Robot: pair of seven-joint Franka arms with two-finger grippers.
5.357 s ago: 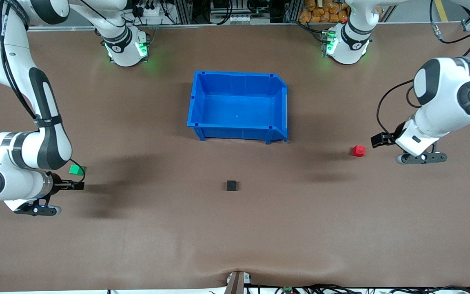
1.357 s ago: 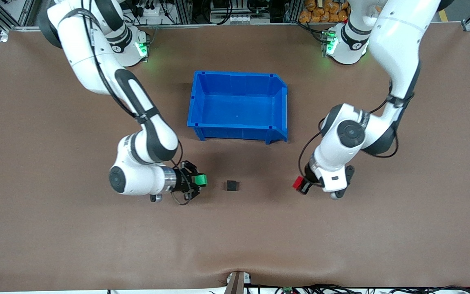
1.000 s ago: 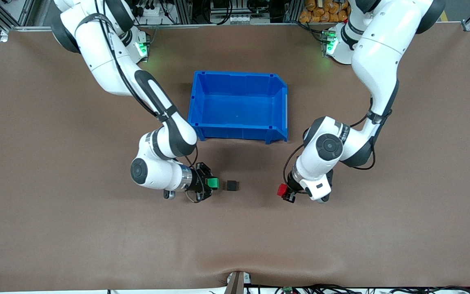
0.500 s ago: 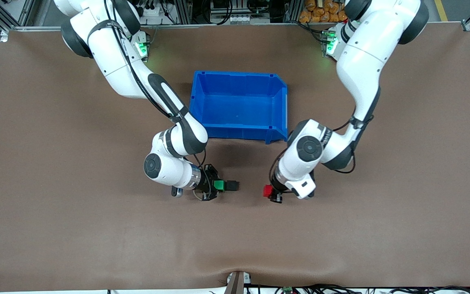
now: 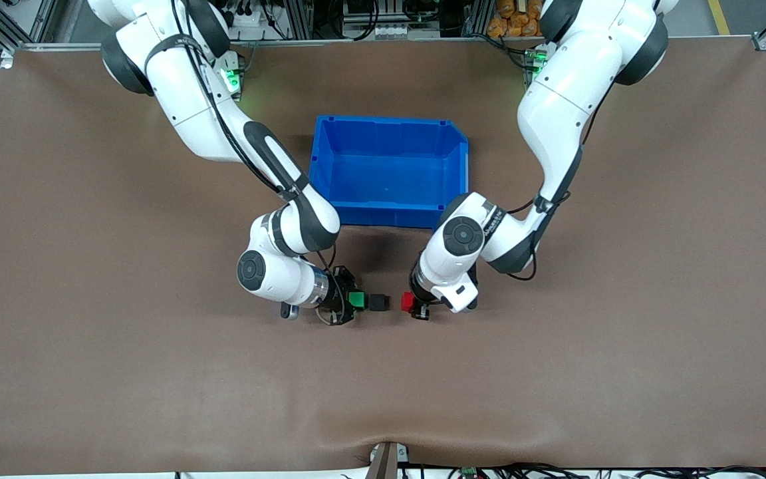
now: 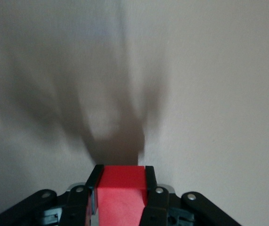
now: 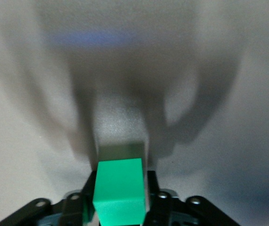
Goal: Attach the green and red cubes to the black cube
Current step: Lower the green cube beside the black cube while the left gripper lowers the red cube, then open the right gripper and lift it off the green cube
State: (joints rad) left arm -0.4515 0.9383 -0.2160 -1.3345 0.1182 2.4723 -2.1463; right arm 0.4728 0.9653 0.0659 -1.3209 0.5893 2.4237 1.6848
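The black cube (image 5: 378, 303) sits on the brown tabletop (image 5: 556, 372) near its middle, nearer the front camera than the blue bin (image 5: 388, 171), which stands open-topped toward the edge where the arm bases are mounted.

The right gripper (image 5: 351, 300) is low at the black cube's side that faces the right arm's end of the table, its jaws starting to open around the green cube (image 5: 356, 299). In the front view the green cube is pressed right up to the black one, with no gap visible between them (whether they are truly joined cannot be told). The right wrist view shows the green cube (image 7: 119, 190) between the two dark fingers (image 7: 88, 195), with blurred shadows on the surface past it.

The left gripper (image 5: 412, 305) is low at the black cube's other flank, the one facing the left arm's end of the table, jaws clamped on the red cube (image 5: 407, 302). A narrow strip of table shows between the red cube and the black cube, so they are just beside each other, apart. In the left wrist view the red cube (image 6: 121, 194) fills the space between the fingers (image 6: 149, 190), its shadow cast ahead on the bare surface.

All three cubes lie in one line running parallel to the table's long edges.
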